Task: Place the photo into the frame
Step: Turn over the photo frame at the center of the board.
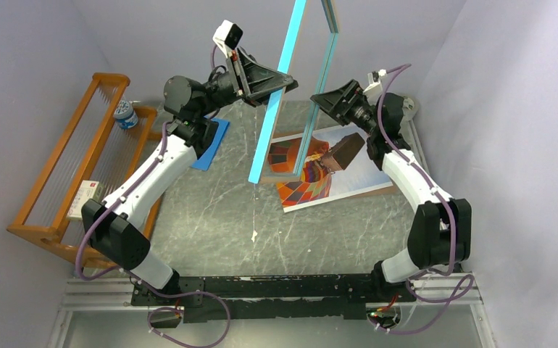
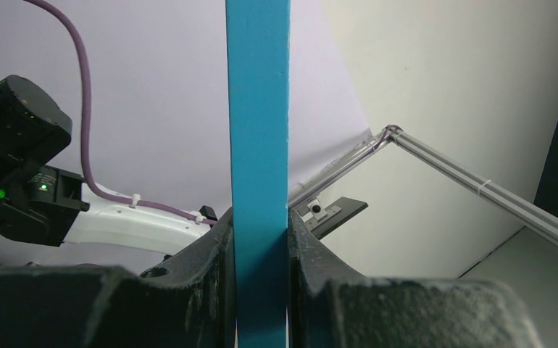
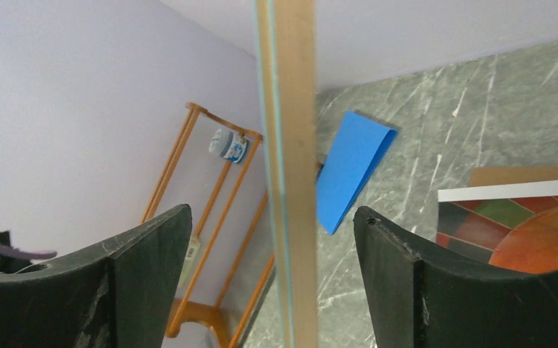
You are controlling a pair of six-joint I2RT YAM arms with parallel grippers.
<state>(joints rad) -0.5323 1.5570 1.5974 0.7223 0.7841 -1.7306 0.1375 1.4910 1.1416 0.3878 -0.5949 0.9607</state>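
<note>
A: Above the table (image 1: 211, 210), where's the frame (image 1: 270, 123)?
B: Up on edge in the air. Left hand (image 1: 285, 81) clamped on its blue rail.
A: Right hand (image 3: 272, 217)?
B: Jaws wide, straddling the other rail, gaps both sides.
A: Photo (image 1: 356, 170)?
B: Flat on the table under the frame, on a brown board (image 3: 530, 175).

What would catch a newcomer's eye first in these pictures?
The turquoise frame, held up in the air over the middle of the table, with the left gripper shut on one edge and the right gripper open around the other. Beneath it, the colourful balloon photo lies flat.
</note>
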